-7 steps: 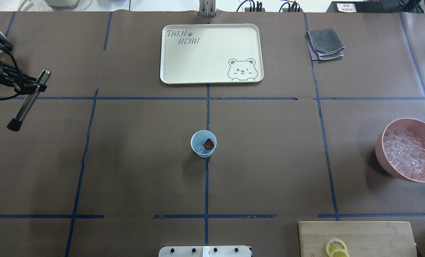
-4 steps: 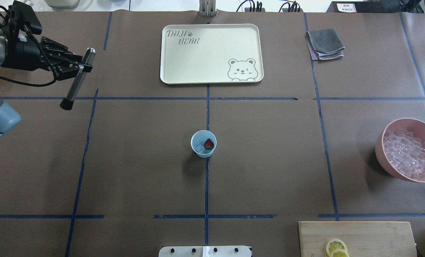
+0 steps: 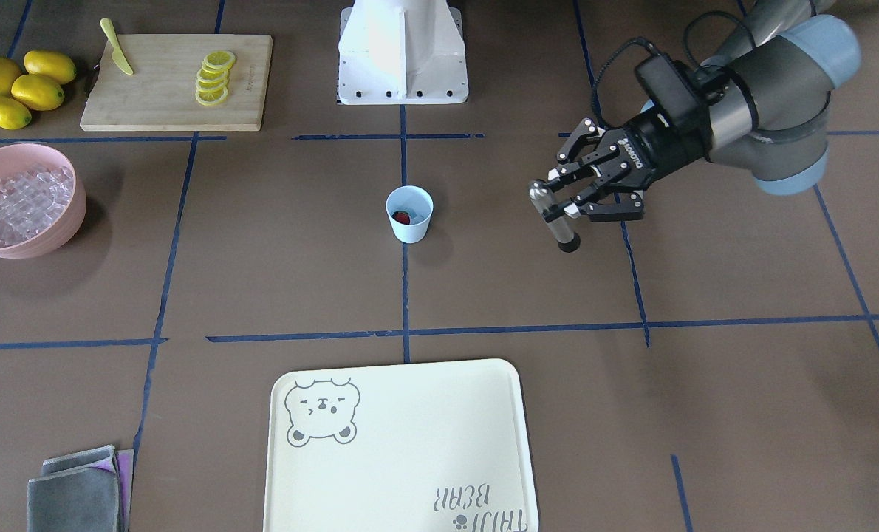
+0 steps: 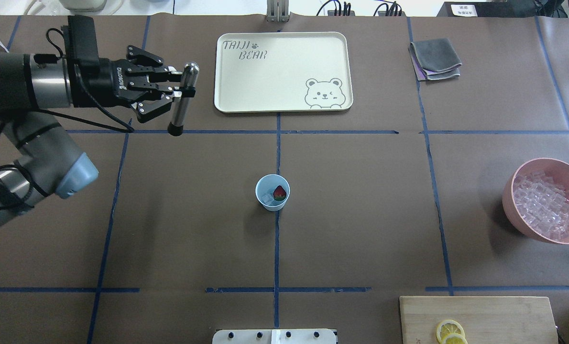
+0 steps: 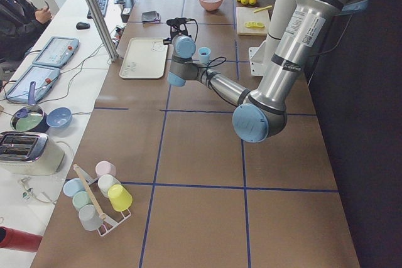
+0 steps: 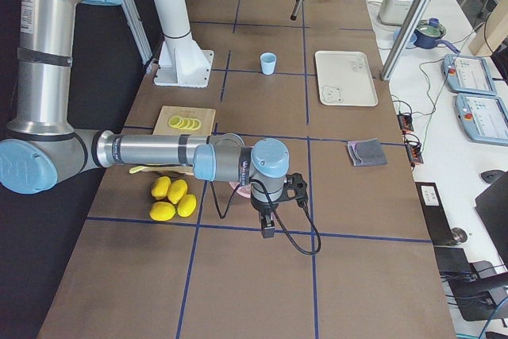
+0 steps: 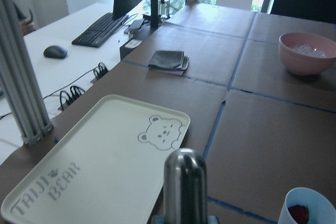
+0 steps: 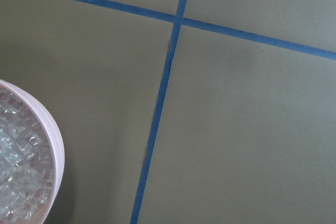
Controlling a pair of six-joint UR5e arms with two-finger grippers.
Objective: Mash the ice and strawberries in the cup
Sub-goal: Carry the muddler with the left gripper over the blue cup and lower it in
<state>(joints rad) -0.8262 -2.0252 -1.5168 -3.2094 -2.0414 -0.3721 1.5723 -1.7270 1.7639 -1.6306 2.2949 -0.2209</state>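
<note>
The pale-blue cup point(image 4: 260, 187) stands at the table's middle, with a red strawberry point(image 4: 279, 192) and clear ice point(image 4: 267, 198) inside; it also shows in the front view point(image 3: 409, 222). My left gripper point(image 4: 178, 91) is shut on a steel muddler point(image 4: 181, 102) with a black tip, held in the air left of the tray and far back-left of the cup. In the left wrist view the muddler's top point(image 7: 185, 182) is close and the cup point(image 7: 310, 208) is at the lower right. My right gripper point(image 6: 270, 224) shows only in the exterior right view, beside the pink bowl; it is open.
A cream bear tray point(image 4: 284, 71) lies at the back centre. A grey cloth point(image 4: 435, 58) lies at the back right. A pink bowl point(image 4: 508, 196) full of ice stands at the right edge. A cutting board point(image 4: 504, 315) with lemon slices point(image 4: 450, 331) is near right; whole lemons point(image 3: 18, 85) lie beside it.
My left arm has swung in from the far left edge toward the tray, carrying the muddler to the right and farther back. The cup has not moved.
</note>
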